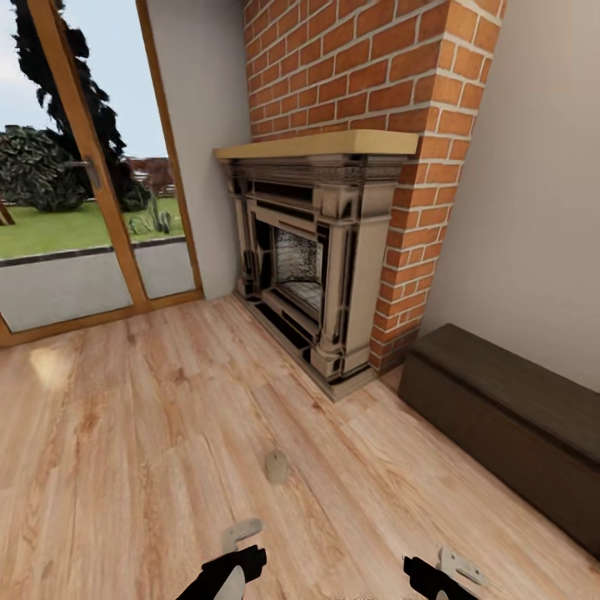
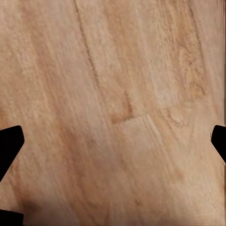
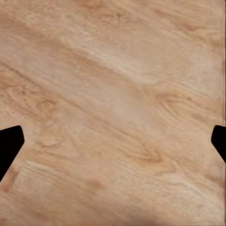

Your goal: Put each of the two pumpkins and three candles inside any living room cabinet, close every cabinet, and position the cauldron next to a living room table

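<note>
No text, label, brand, number or sign can be read on anything in these views.

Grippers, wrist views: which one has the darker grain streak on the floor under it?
The left gripper: a long dark streak runs through the wooden floor plank ahead of it. Under the right gripper the grain is wavy, with no such line.

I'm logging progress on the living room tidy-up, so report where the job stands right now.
Nothing looks done from here. One candle lies loose on the wood floor, ahead of both arms. The left gripper and right gripper are open and empty over bare boards. The cabinet along the wall looks closed. Left: this candle at least; the other items cannot be judged from here.
</note>
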